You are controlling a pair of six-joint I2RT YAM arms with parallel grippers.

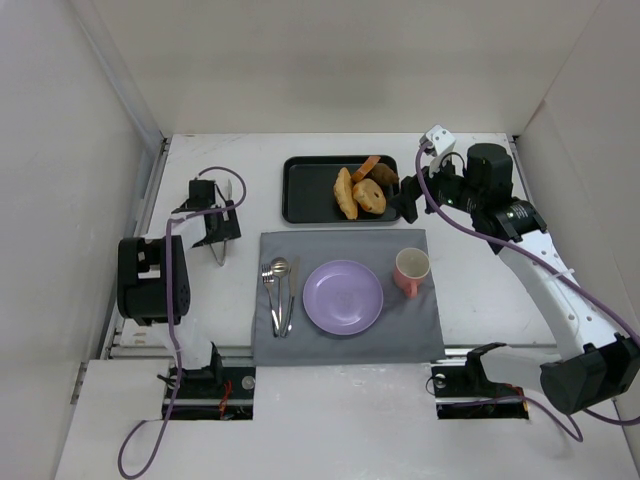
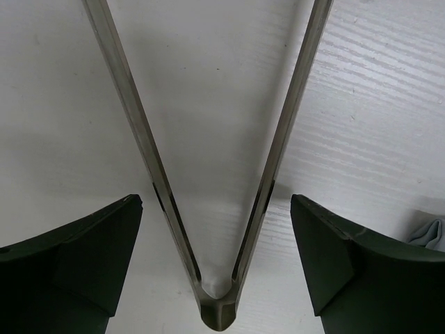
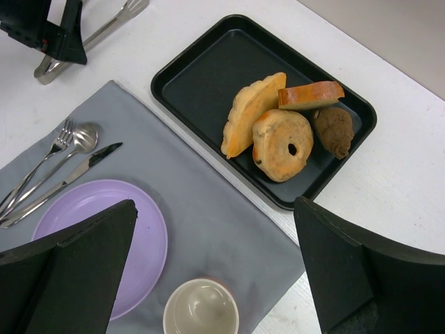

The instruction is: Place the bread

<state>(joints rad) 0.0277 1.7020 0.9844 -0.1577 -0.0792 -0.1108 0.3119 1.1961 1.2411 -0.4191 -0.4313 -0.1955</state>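
The bread (image 1: 345, 193) (image 3: 249, 113) is a long golden-yellow oval lying in the black tray (image 1: 305, 190) (image 3: 201, 76), against a ring-shaped bagel (image 3: 281, 144). My right gripper (image 1: 408, 204) (image 3: 215, 205) hangs open over the tray's right end, with nothing between its fingers. My left gripper (image 1: 215, 230) (image 2: 215, 202) is at the table's left, open astride metal tongs (image 2: 219, 306) (image 1: 221, 245). Its fingers stand clear of both tong arms. The purple plate (image 1: 343, 297) (image 3: 149, 240) lies bare on the grey mat (image 1: 400, 325).
The tray also holds an orange slice (image 3: 311, 94) and a dark brown chunk (image 3: 334, 130). A pink cup (image 1: 411, 271) (image 3: 201, 307) stands right of the plate. A fork, spoon and knife (image 1: 278, 292) lie left of it. White walls close in on three sides.
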